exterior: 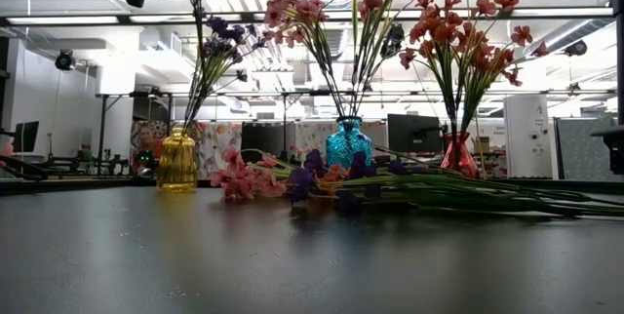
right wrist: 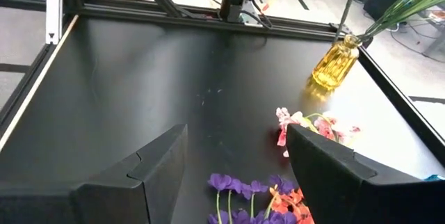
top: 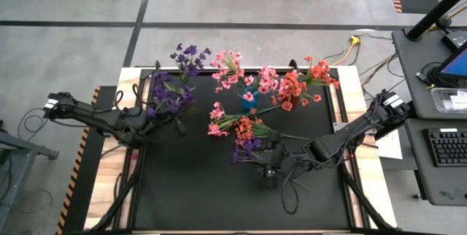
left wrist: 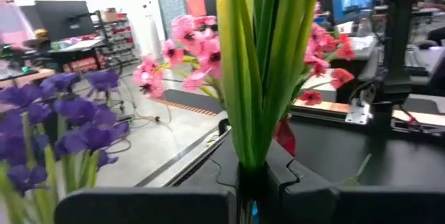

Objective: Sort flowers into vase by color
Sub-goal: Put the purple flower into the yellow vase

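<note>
My left gripper (top: 151, 115) is shut on a green sprig (left wrist: 259, 64) beside the yellow vase (exterior: 177, 161), which holds purple flowers (top: 169, 89). A blue vase (exterior: 348, 143) holds pink flowers (top: 232, 71), and a red vase (exterior: 458, 153) holds coral ones (top: 295, 85). Loose purple, pink and coral flowers (top: 241, 129) lie flat on the mat. My right gripper (right wrist: 236, 175) hangs open just above and near of them, touching nothing; purple blossoms (right wrist: 243, 186) show between its fingers. My left gripper pinches the sprig's bunched stem and leaves (left wrist: 252, 156) between its two fingers, coming at it level and across the stem. The leaves stand upright above the fingers. A stem (exterior: 200, 21) runs down from the gripper toward the yellow vase; its lower end is hidden among the other stems.
The black mat (top: 190, 191) is bare in its near half. A wooden frame (top: 106, 169) and metal rails border it. A desk with a keyboard (top: 445, 147) stands off the right side, and cables (top: 350, 45) lie beyond the far edge.
</note>
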